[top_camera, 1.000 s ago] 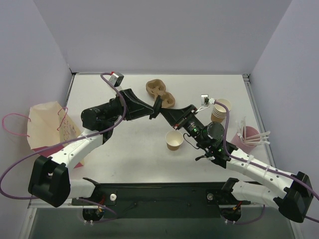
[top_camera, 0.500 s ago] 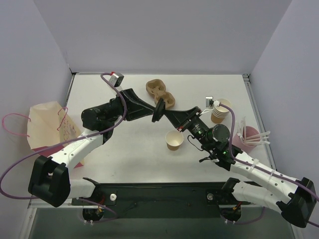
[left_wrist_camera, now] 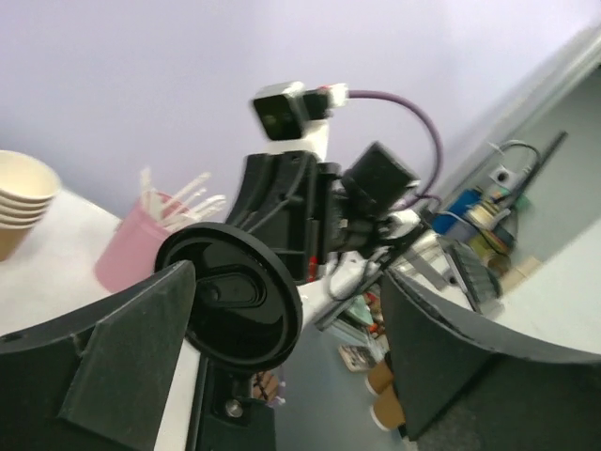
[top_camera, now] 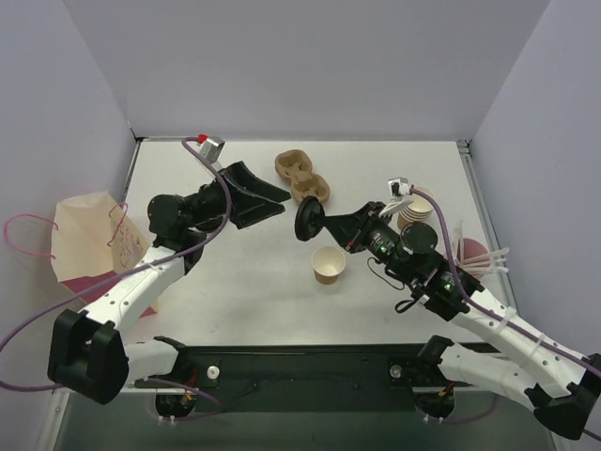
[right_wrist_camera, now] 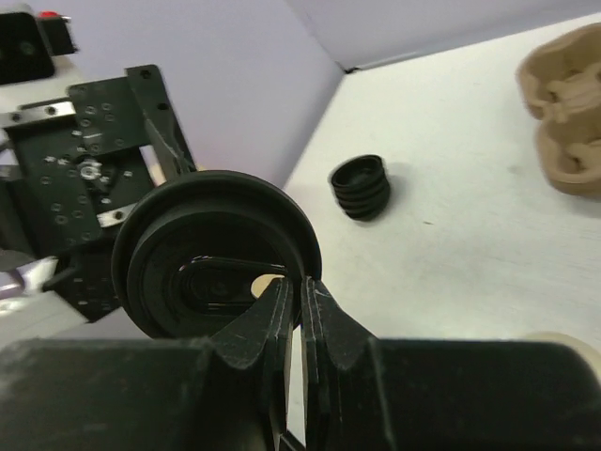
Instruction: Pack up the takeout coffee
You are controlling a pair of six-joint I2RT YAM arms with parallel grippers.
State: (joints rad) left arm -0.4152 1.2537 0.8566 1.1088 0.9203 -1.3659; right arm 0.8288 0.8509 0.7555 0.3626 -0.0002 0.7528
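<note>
Grip in mid-air: the right fingers [right_wrist_camera: 286, 305] close almost fully on the rim of a black lid [top_camera: 307, 222], holding it on edge above the table [top_camera: 244, 282]. The left fingers [top_camera: 279, 195] stand wide apart at the lid's 9 o'clock, gripping nothing. The uncovered brown cup [top_camera: 329, 264] sits upright on the table at the lid's 5 o'clock, with the moulded carrier [top_camera: 302, 177] at its 12.

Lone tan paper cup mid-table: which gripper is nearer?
Right. Right gripper, pinching a round black plastic lid, sits just behind the tan cup; left gripper, open, is farther back-left.
</note>
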